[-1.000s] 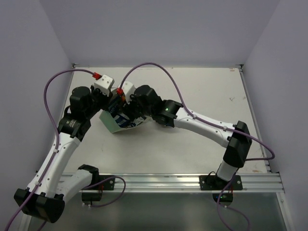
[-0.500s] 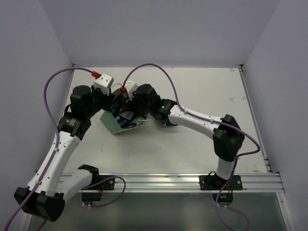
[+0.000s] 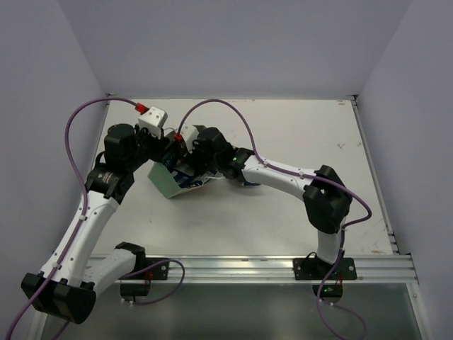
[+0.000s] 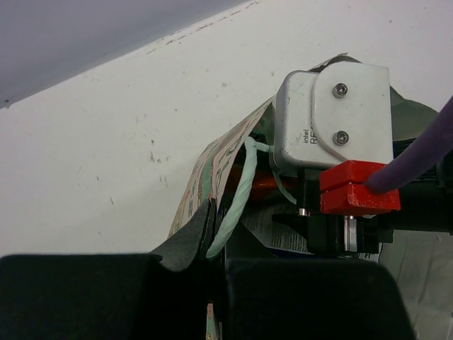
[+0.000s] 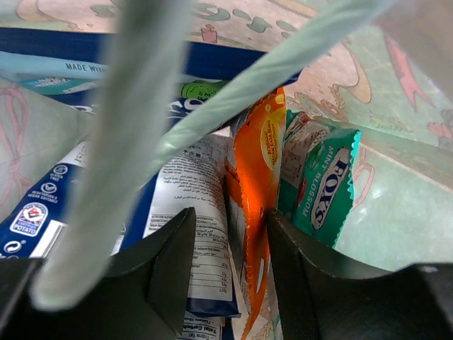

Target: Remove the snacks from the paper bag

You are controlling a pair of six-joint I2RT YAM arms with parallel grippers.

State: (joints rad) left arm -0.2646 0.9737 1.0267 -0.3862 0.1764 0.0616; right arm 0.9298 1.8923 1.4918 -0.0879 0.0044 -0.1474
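Paper bag [image 3: 165, 182]: left of centre in the top view, on the pale table [image 3: 304, 142], between the two wrists. It is upright rather than tipped over. Its long axis runs from lower left to upper right of the frame, and the mouth faces up, toward the top camera.
Bag mouth: in the left wrist view the patterned wall rises from bottom centre toward the middle of the frame. A pale green loop handle [image 4: 237, 195] runs alongside its edge.
Left gripper [image 4: 212, 237]: bottom centre of its own view, clenched on the pale green handle of the bag. Only a thin slit shows between the fingers, with the handle in it.
Right gripper [image 5: 230, 219]: inside the bag mouth, its fingers spread and not pressed together. Between them are the orange packet and the edge of a white-backed packet.
Orange packet [image 5: 256, 191]: centre of the right wrist view, standing on edge with its long axis vertical in the frame.
Teal-green packet [image 5: 322, 188]: just right of the orange one, touching it, and slanted slightly.
Blue-and-white packets [image 5: 187, 205]: left half of the frame, stacked flat with their printed backs showing.
Handles: two blurred pale green strands cross the upper part of the right wrist view.
Right wrist camera housing [image 4: 333, 113]: a white box at upper right of the left wrist view, sitting at the bag opening.
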